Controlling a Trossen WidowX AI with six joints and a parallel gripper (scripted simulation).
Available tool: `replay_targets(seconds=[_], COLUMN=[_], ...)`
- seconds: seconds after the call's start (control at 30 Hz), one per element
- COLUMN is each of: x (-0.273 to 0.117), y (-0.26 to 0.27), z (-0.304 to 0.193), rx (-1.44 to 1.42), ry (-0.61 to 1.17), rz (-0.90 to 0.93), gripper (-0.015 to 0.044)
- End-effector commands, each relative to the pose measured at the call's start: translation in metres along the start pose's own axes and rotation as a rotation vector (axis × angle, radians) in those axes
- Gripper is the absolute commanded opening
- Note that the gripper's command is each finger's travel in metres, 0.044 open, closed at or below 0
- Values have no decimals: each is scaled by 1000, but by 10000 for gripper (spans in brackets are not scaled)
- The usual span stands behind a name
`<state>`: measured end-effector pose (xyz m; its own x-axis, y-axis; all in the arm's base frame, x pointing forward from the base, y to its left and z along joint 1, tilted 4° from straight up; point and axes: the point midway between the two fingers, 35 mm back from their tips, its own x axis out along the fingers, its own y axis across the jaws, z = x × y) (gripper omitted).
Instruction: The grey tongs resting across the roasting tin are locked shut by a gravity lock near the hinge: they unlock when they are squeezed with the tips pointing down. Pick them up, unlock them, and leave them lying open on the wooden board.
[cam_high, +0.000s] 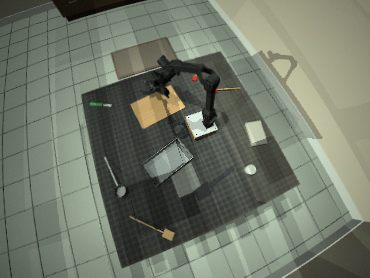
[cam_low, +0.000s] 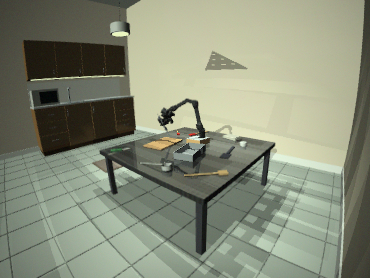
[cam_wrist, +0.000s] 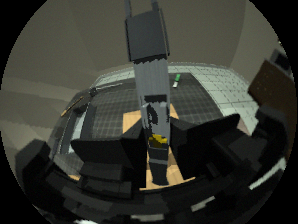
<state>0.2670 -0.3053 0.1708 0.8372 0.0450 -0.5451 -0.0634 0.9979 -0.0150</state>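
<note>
While raised above the wooden board (cam_high: 157, 106), gripper (cam_wrist: 158, 141) clamped on grey tongs (cam_wrist: 149, 50), held off the table (cam_low: 240, 157), clear of the roasting tin (cam_high: 168, 161), arms together.

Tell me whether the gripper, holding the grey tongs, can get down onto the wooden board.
Probably yes. The gripper, shut on the grey metal tongs, hangs above the far end of the flat wooden board, and nothing appears to lie on the board beneath it.
</note>
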Motion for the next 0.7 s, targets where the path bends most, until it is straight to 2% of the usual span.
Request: replay_targets(seconds=[0.0, 0.1, 0.67], x=[-18, -26, -26], y=[6, 8, 8], z=[13, 17, 17], rx=[-49, -68, -68], ry=[-131, -179, -179], rz=[3, 4, 4], gripper=[-150, -150, -150])
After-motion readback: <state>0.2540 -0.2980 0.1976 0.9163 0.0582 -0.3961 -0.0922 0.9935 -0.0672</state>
